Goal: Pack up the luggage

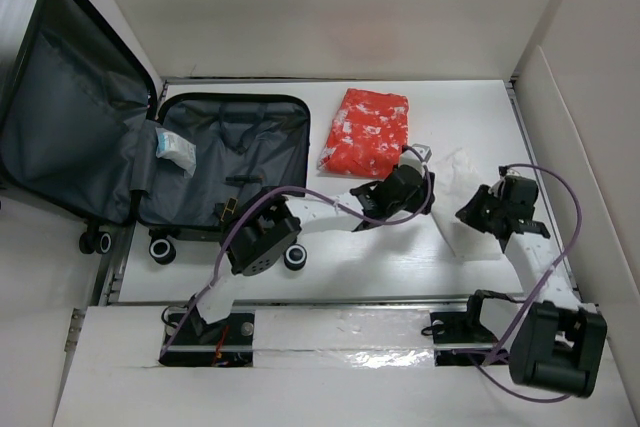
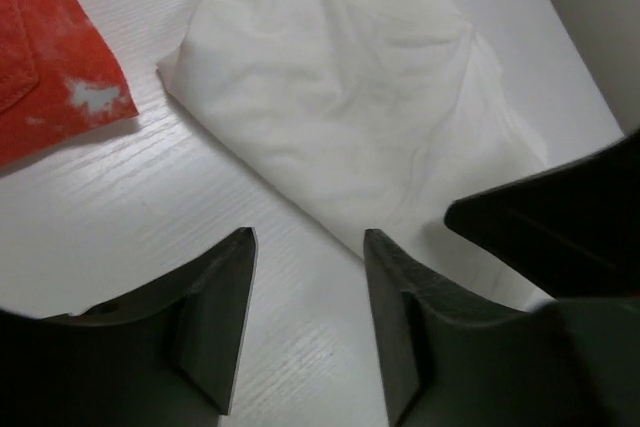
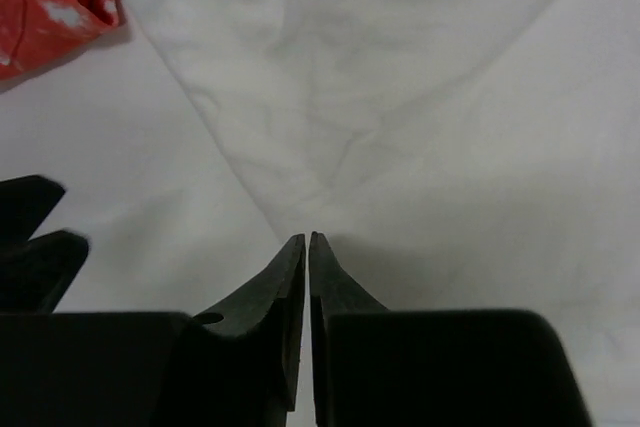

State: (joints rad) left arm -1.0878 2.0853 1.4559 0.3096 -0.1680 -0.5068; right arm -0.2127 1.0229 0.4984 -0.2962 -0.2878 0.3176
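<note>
the table (image 1: 400,257) is boxed in by white walls at the back and right (image 1: 590,147), with bare top in front of the arms. the left gripper (image 2: 305,237) stands with fingers apart over bare table at the edge of a white cloth (image 2: 340,117). the right gripper (image 3: 306,237) has its fingers nearly together at the cloth's edge, nothing seen in the thin slit. a red patterned packet (image 1: 365,130) lies just beside the luggage (image 1: 245,142), which sits open at the table's left, black-rimmed and grey-lined, lid leaning back, wheels (image 1: 162,250) toward the arms.

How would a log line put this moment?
suitcase open | white cloth on table | left jaws open, empty | right jaws nearly shut at cloth edge
</note>
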